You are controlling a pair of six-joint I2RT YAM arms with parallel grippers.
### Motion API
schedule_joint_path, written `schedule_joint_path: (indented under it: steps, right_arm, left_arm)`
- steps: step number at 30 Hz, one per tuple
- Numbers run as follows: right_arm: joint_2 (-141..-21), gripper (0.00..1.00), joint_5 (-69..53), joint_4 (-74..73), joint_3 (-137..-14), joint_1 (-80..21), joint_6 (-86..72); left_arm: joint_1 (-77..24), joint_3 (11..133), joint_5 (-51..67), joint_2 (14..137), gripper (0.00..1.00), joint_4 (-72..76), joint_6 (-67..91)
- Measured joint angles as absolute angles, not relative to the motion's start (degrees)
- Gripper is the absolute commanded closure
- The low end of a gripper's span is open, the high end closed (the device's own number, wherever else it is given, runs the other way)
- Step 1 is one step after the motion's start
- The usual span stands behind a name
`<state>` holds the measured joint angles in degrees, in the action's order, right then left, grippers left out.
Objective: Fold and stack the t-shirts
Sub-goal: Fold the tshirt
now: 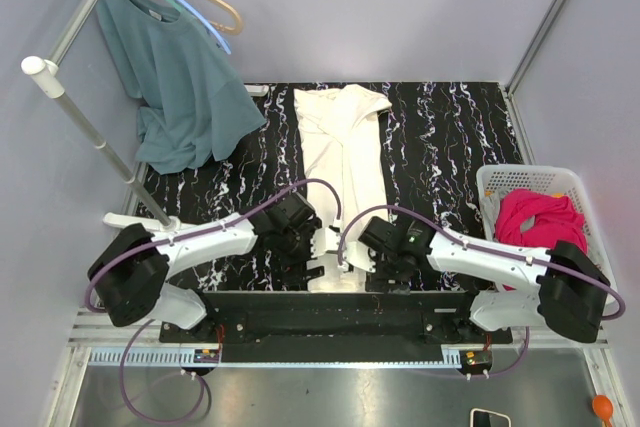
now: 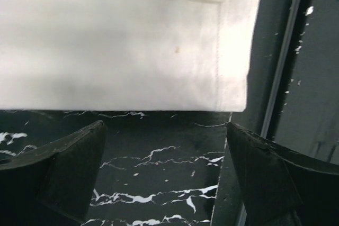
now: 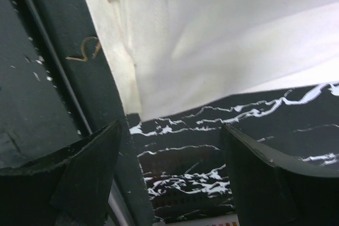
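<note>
The cream t-shirt (image 1: 345, 152) lies as a long narrow strip down the middle of the black marbled table (image 1: 440, 137), its hem at the near edge. My left gripper (image 1: 308, 259) stands open just left of that hem, my right gripper (image 1: 372, 265) open just right of it. In the left wrist view the hem corner of the cream t-shirt (image 2: 122, 46) lies beyond the open gripper (image 2: 164, 157), with only bare table between the fingers. The right wrist view shows the cream t-shirt (image 3: 222, 35) ahead of the open gripper (image 3: 172, 162), untouched. The pink t-shirt (image 1: 538, 219) lies crumpled in a basket.
A white basket (image 1: 500, 179) stands at the table's right edge. At the back left, a teal shirt (image 1: 180, 87) hangs from hangers on a metal rail (image 1: 80, 112). The table's dark front rim (image 2: 275, 67) runs close to both grippers.
</note>
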<state>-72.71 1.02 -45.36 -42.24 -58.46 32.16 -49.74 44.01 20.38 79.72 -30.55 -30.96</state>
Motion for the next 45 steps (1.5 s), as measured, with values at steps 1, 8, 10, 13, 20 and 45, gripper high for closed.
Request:
schedule_joint_path:
  steps: [1, 8, 10, 13, 20, 45]
  right_arm:
    - [-72.16, 0.17, 1.89, -45.23, -41.89, -58.43, 32.71]
    - [-67.42, 0.18, 5.02, -45.32, -39.57, -56.45, 35.00]
    - [-66.32, 0.18, 5.58, -45.45, -39.48, -55.40, 35.55]
    - [-65.21, 0.18, 6.52, -46.33, -39.29, -53.93, 35.99]
    - [-63.72, 0.19, 7.90, -48.73, -38.74, -52.66, 36.62]
    - [-58.61, 0.20, 9.56, -47.72, -38.70, -50.70, 39.22]
  left_arm:
    - [-50.26, 44.03, 20.84, 80.03, 0.01, -30.55, -30.70]
    - [-52.03, 45.52, 21.74, 82.72, 0.01, -31.09, -29.65]
    - [-52.42, 46.22, 21.91, 83.77, 0.01, -31.18, -29.45]
    - [-52.99, 47.53, 22.00, 85.71, 0.01, -31.18, -29.23]
    - [-54.11, 49.47, 21.98, 88.88, 0.01, -31.62, -28.58]
    - [-56.07, 55.75, 17.61, 95.55, 0.92, -35.05, -27.38]
